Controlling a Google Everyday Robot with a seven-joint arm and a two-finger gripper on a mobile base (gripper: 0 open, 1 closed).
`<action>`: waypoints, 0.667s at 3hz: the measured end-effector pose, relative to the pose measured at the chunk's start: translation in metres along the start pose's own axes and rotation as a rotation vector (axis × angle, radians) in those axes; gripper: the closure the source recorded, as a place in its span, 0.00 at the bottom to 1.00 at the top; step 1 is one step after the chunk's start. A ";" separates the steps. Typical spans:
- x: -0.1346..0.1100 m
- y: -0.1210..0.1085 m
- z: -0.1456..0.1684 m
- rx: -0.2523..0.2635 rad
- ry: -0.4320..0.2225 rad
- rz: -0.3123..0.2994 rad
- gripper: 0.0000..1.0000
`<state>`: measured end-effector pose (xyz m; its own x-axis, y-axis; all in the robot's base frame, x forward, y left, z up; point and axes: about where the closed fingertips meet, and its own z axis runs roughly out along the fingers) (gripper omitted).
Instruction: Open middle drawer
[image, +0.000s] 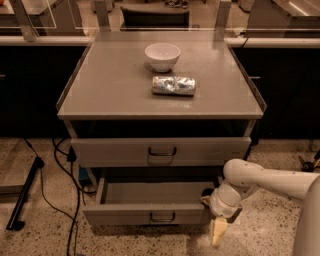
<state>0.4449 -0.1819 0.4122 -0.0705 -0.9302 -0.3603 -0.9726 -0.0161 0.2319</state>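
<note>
The middle drawer (147, 215) is a wide grey metal drawer with a small dark handle (162, 217). It stands pulled well out below the top drawer (160, 151), and its inside shows empty. My gripper (218, 234) hangs down from the white arm (265, 180) at the drawer's right front corner, just beside the drawer front. The bottom drawer is hidden under the open middle drawer.
A white bowl (162, 55) and a foil-wrapped packet (173, 85) lie on the cabinet top (110, 90). Black cables (65, 185) and a dark bar (22, 200) lie on the speckled floor at the left. Dark cabinets stand on both sides.
</note>
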 end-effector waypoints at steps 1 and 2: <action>0.003 0.028 -0.001 -0.121 0.003 0.003 0.00; 0.004 0.035 -0.001 -0.149 0.006 0.003 0.00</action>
